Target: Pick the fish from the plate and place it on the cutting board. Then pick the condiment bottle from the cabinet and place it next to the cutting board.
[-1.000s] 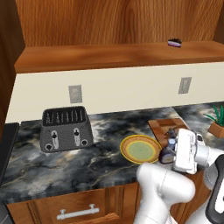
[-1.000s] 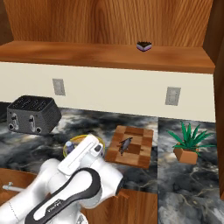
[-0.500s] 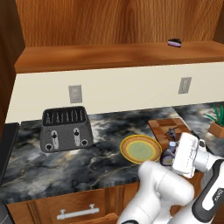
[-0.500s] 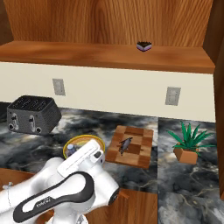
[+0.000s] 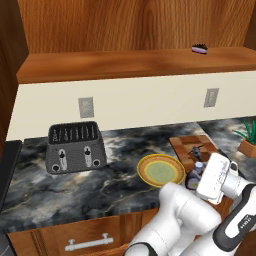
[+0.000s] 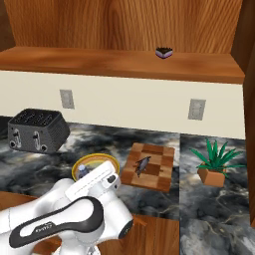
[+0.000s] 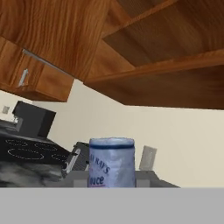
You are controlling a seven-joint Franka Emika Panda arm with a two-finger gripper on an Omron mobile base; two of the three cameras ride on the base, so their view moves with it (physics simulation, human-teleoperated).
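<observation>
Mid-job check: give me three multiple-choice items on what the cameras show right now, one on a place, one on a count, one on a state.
1. Where is the fish?
A. on the plate
B. on the cutting board
C. on the shelf

2. How many wall outlets are above the counter?
A. one
B. two
C. four

3. What is the hand doing?
A. closed on the condiment bottle
B. open over the toaster
C. closed on the fish

Answers:
1 B, the dark fish lies on the checkered board.
2 B, one outlet is near the toaster and the other is above the plant.
3 A, the bottle's cap stands right in front of the hand camera.
</observation>
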